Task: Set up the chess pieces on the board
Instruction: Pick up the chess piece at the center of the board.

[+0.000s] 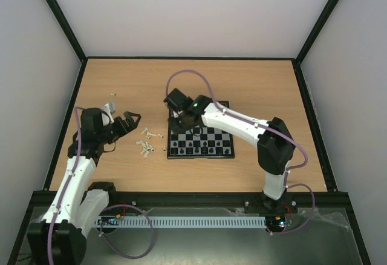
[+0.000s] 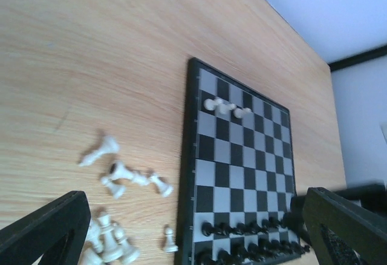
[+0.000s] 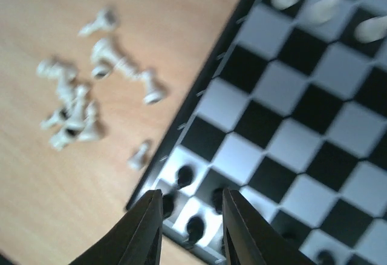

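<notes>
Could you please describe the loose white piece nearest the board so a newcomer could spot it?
Start at the chessboard mid-table. To its left, cream-white pieces lie scattered on the wood. Yours is the lone piece beside the board's near-left corner, apart from the rest.

The checked board (image 2: 230, 174) lies flat. Black pieces (image 2: 207, 229) stand in two rows at its near edge, three white pieces (image 2: 225, 107) near its far edge. Other white pieces (image 2: 115, 180) lie scattered left of it.
</notes>
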Available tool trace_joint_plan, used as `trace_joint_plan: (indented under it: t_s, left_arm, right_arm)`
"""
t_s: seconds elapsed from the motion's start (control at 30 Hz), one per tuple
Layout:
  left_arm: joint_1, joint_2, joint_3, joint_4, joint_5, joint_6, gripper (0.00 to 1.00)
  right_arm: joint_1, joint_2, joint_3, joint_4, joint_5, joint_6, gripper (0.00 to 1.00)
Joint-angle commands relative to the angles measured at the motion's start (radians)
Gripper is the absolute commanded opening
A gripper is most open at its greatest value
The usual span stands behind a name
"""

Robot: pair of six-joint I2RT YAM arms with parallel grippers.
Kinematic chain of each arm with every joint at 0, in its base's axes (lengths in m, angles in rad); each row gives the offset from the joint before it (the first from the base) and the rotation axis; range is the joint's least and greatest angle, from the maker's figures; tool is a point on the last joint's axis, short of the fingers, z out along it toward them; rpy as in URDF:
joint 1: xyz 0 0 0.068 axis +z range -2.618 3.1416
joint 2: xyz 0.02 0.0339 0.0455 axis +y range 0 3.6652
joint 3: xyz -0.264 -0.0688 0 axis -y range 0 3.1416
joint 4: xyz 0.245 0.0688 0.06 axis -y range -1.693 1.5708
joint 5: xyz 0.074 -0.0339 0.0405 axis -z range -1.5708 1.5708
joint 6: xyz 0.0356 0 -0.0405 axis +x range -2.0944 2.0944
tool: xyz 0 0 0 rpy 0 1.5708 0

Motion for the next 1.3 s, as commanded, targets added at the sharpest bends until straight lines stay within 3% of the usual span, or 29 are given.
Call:
trace_joint_plan:
  t_s: [0.0,0.5,0.83,0.97,1.13,1.27]
  left_arm:
    - [0.111,-0.011,-0.071,0.031,0.089,-0.054,0.99]
    - [0.24,-0.09,-0.11,0.012,0.104,-0.074,0.99]
    - [0.287,-0.078,-0.13,0.036,0.122,-0.075,0.99]
    - [0.31,-0.079,-0.133,0.034,0.128,-0.068,0.99]
    - [0.318,-0.068,-0.148,0.061,0.145,-0.073,1.0]
    - [0.317,-0.058,-0.155,0.073,0.156,-0.073,1.0]
  right_arm:
    - [0.06,0.031,-0.007,0.016,-0.109,0.0,0.28]
    - [0.102,0.32,0.378,-0.063,-0.093,-0.064,0.22]
    - [0.103,0.387,0.458,-0.083,-0.125,-0.076,0.22]
    - [0.106,0.351,0.403,-0.07,-0.147,-0.076,0.22]
    - [0.107,0.282,0.289,-0.034,-0.088,-0.067,0.28]
    - [0.106,0.336,0.329,-0.113,-0.015,-0.072,0.29]
